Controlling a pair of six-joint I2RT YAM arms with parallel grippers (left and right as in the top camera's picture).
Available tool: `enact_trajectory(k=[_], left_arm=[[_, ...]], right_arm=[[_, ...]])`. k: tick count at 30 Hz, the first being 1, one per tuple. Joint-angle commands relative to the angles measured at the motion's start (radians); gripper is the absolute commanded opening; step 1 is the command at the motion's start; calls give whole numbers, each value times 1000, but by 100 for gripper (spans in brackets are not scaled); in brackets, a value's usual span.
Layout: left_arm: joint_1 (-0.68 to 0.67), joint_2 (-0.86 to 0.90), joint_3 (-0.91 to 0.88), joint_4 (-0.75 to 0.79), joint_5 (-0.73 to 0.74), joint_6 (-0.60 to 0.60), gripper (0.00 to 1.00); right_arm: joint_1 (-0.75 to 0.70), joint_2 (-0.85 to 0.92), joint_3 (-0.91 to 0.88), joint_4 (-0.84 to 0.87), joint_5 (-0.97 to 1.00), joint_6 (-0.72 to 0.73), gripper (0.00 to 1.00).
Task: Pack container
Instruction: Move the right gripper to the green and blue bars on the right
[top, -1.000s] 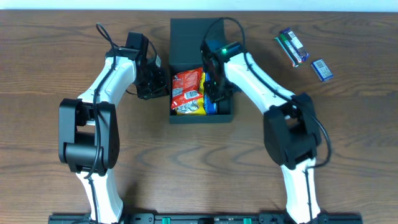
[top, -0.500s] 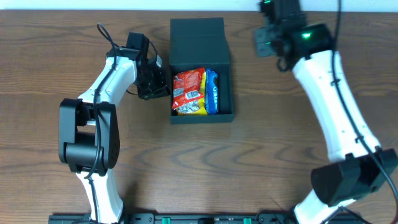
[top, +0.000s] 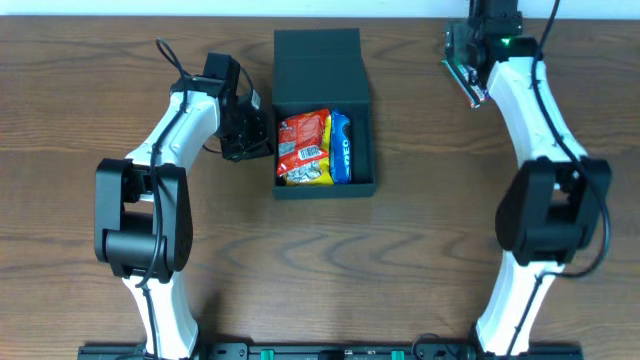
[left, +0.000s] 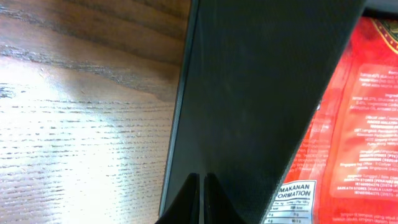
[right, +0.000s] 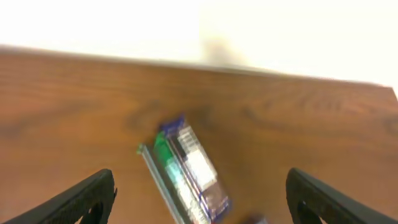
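Observation:
The dark teal container (top: 360, 185) stands mid-table with its lid (top: 315, 50) flipped back. Inside lie a red snack packet (top: 302, 148) and a blue Oreo packet (top: 341, 148). My left gripper (top: 252, 132) is shut, its tips against the container's left wall (left: 261, 93); the left wrist view shows the joined tips of the left gripper (left: 202, 186) and the red packet (left: 354, 124) beyond the wall. My right gripper (top: 468, 62) hovers at the far right, wide open and empty. The right gripper (right: 208, 205) is above a green and blue packet (right: 183, 174), which lies between the spread fingers (right: 93, 196).
The table's far edge (right: 199, 59) and a pale wall run just beyond the green and blue packet. My right arm (top: 540, 130) stretches along the right side of the table. Brown wooden tabletop (top: 320, 270) lies in front of the container.
My right gripper left the container, swung to the far right corner and opened wide. The blue Oreo packet now lies in the container. The left arm stayed still.

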Motion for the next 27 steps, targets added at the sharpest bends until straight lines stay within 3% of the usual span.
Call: enact_trajectory(k=[1,8,18,27], left_arm=[[-8,15,-5,-10,11,2,6],[-8,15,-5,-28,7,3,6],[-8,15,-5,-36,7,2,6],[-8,15,-5,-35,4,3,6]], right_arm=[[-26,54,4,93,11,66,89],[-83,215,124,132,-79,149,97],[-157,377,265,148,-220,517,90],[-165,422,265,145,-343,621,81]])
